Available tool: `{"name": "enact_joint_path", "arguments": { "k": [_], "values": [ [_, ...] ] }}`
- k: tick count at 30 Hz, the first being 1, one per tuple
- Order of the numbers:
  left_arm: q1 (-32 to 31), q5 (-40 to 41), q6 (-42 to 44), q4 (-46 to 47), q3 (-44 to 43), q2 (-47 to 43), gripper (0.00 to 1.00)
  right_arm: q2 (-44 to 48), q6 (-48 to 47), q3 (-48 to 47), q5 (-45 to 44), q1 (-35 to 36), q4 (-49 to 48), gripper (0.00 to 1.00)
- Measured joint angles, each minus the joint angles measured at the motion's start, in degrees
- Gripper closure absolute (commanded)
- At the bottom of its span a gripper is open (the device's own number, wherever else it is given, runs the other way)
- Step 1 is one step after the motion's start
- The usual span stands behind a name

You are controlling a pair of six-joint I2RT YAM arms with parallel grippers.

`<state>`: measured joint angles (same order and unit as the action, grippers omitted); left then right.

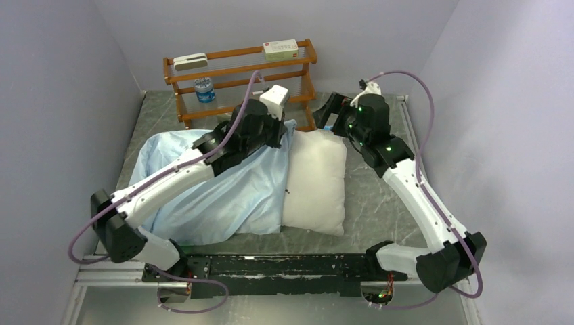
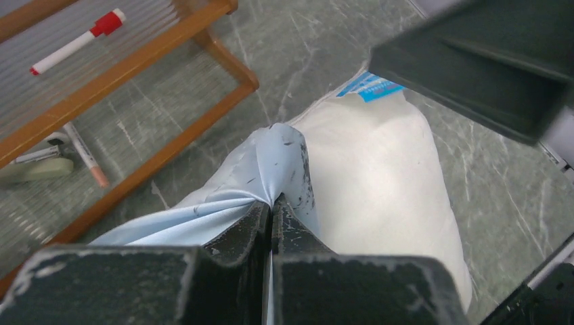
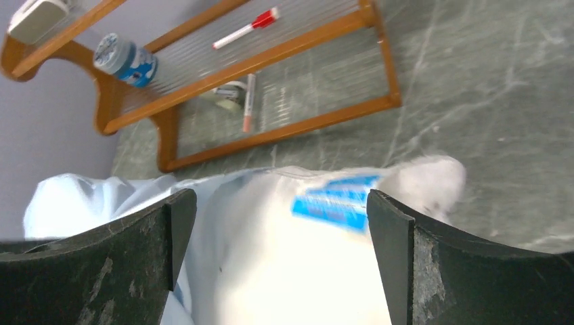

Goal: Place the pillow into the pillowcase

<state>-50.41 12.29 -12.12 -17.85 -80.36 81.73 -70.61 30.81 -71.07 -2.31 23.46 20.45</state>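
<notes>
The white pillow lies on the table, its left part under the edge of the light-blue pillowcase. My left gripper is shut on a bunched fold of the pillowcase at its far right corner, next to the pillow. My right gripper is open above the pillow's far end. In the right wrist view its fingers straddle the pillow and its blue label, apart from them. The pillowcase shows at the left there.
A wooden rack stands at the back with a white box, a pale flat case and a blue jar with a whitish top. A red-capped marker lies on its shelf. Grey walls close in left and right.
</notes>
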Motion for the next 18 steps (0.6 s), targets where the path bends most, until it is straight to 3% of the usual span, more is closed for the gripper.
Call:
{"name": "enact_joint_path", "arguments": {
  "k": [3, 6, 8, 13, 18],
  "values": [
    [1.6, -1.9, -0.1, 0.1, -3.5, 5.0, 0.92, 2.1, -1.5, 2.8, 0.2, -2.6, -0.3, 0.02],
    [1.8, -3.7, 0.5, -0.3, -6.3, 8.6, 0.55, 3.3, -2.0, 9.0, 4.7, -7.3, -0.9, 0.03],
    [1.8, -4.9, 0.7, -1.5, -9.4, 10.7, 0.46, 4.2, -1.4, 13.9, 8.7, -10.8, -1.2, 0.03],
    [0.4, -2.6, 0.5, -7.0, -14.8, 10.8, 0.41, 7.7, 1.9, 22.4, 13.2, -14.8, -1.2, 0.02],
    [-4.3, 3.7, -1.2, -13.6, -9.9, 4.9, 0.40, 12.3, 4.8, 28.7, 15.6, -14.8, -4.3, 0.04]
  ]
}}
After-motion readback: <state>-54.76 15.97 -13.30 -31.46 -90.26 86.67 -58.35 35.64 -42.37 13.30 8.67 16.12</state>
